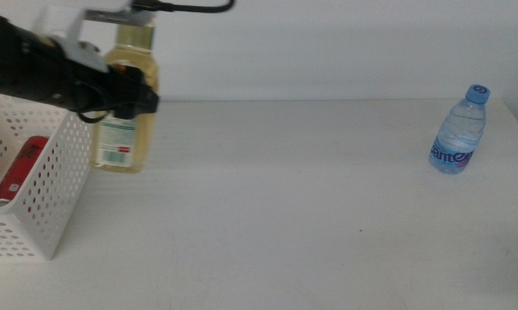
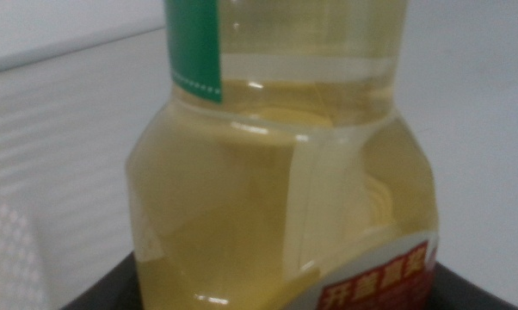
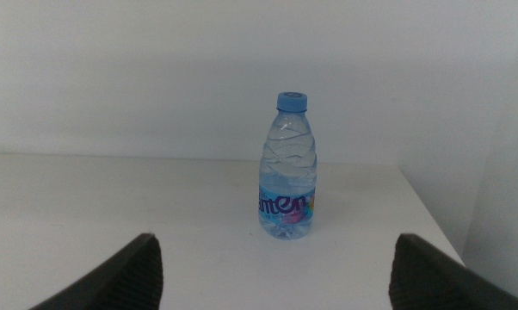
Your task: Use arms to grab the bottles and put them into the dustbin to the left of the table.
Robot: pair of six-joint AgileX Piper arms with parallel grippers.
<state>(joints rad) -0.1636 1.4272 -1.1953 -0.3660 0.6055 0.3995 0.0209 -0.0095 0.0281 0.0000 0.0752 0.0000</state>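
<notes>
From my seat, nearest the middle camera is the dustbin [image 1: 44, 194], the white perforated basket at the left edge of the surface [image 1: 285, 215], with the red soda can [image 1: 18, 172] already lying inside it. Just beyond its far right corner my left end effector [image 1: 130, 93] is clamped on the yellow-liquid bottle [image 1: 128, 103], gripping it around the upper body. The bottle stands upright, long axis vertical, and its base hangs well above the surface. In the left wrist view the bottle [image 2: 285, 189] fills the picture and only the dark jaw edges show below it, so the hold looks firm.

What the next move turns on: the basket opening lies to the left of the held bottle and nearer the camera, its rim touching or almost touching the bottle's lower label in the middle view. I judge the bottle is already high enough to swing left over that rim.

Farthest off, the small water bottle [image 1: 459, 131] stands upright near the far right edge. The right end effector [image 3: 272, 275] faces it with jaws spread wide and empty, the bottle [image 3: 286, 168] centred ahead between them and well apart. That arm is plainly the nearer one for it.
</notes>
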